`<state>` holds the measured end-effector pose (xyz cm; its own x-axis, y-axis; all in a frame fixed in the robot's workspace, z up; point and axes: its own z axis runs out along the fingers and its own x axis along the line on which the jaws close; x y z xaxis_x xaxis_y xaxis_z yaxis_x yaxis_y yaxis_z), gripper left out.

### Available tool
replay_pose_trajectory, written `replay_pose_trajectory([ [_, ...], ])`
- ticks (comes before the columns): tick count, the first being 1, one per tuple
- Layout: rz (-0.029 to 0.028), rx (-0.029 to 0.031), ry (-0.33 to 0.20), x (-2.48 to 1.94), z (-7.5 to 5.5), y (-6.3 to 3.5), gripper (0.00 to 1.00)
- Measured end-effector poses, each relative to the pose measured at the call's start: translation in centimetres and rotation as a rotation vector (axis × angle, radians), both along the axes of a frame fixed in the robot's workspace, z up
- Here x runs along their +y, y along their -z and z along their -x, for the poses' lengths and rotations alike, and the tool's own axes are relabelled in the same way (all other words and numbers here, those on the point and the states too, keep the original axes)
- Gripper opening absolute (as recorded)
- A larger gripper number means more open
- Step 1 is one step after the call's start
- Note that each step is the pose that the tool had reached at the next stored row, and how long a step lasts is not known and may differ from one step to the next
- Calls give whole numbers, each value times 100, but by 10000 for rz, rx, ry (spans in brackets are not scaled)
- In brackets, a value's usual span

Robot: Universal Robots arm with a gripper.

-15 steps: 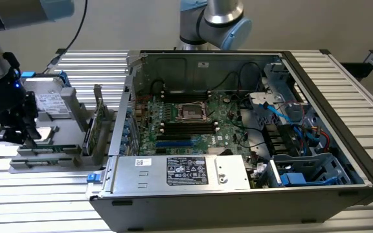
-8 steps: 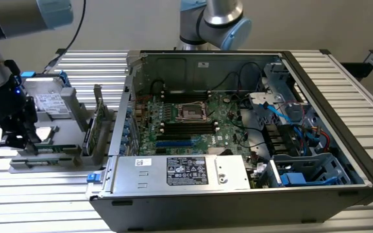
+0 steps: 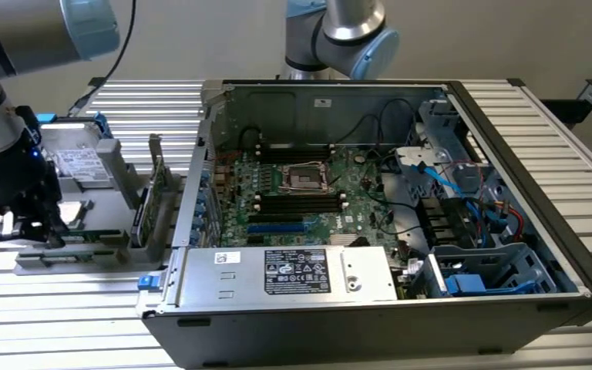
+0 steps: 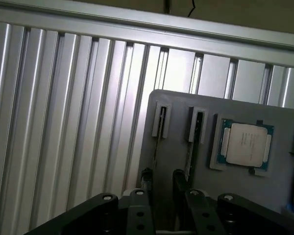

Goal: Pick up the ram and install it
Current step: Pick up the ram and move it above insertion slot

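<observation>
Grey moulded clips (image 4: 167, 116) on the parts tray (image 4: 179, 147) hold the ram (image 4: 161, 122) standing on its long edge, so from the wrist view I see it only as a thin dark line. A second stick (image 4: 199, 127) stands in the neighbouring clip, parallel and just beside it. I judge this upright storage deliberate: it presents the narrow top edge to a two-finger pinch and leaves both flat faces free. The gripper (image 4: 162, 183) hangs over this end of the tray with its fingers (image 4: 147, 177) spread apart and nothing between them. The ram is not yet gripped, and I cannot tell which of the two sticks the fingers are lined up on. A processor (image 4: 245, 147) lies flat in its own recess beyond the second stick, apart from the fingers. In the exterior view the tray sits on the slatted aluminium table (image 3: 80, 331), to the exterior view's left of the open computer case (image 3: 543, 162), with an upright expansion card (image 3: 155, 181) between gripper and case. The case lies on its side, I take it so that the motherboard (image 3: 327, 196) faces upward and its black memory slots (image 3: 294, 204) can be reached from above. The ram stands in the tray, not in a slot.
</observation>
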<state>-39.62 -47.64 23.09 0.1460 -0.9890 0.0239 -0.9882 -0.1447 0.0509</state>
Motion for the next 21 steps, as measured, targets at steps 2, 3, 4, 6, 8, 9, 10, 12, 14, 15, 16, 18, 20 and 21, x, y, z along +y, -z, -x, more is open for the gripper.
replay_pose_trajectory([
  [2, -3, 5, -23, -1, -64, 39, 31],
  [3, -2, 10, -30, -1, -91, 55, 31],
  [4, -2, 12, -37, -1, -114, 75, 31],
  [6, 0, 15, -41, -11, -120, 110, 31],
  [8, -1, 14, -41, -27, -120, 146, 31],
  [9, -3, 12, -40, -35, -120, 165, 31],
  [10, -3, 12, -41, -40, -120, 184, 31],
  [12, -3, 13, -41, -52, -121, 217, 31],
  [14, -1, 14, -41, -60, -124, 243, 31],
  [15, -2, 13, -41, -63, -125, 258, 31],
  [16, -2, 13, -41, -66, -128, 270, 31],
  [18, -1, 19, -41, -72, -147, 286, 31],
  [20, -2, 27, -40, -74, -170, 302, 31],
  [21, -3, 27, -32, -74, -175, 309, 31],
])
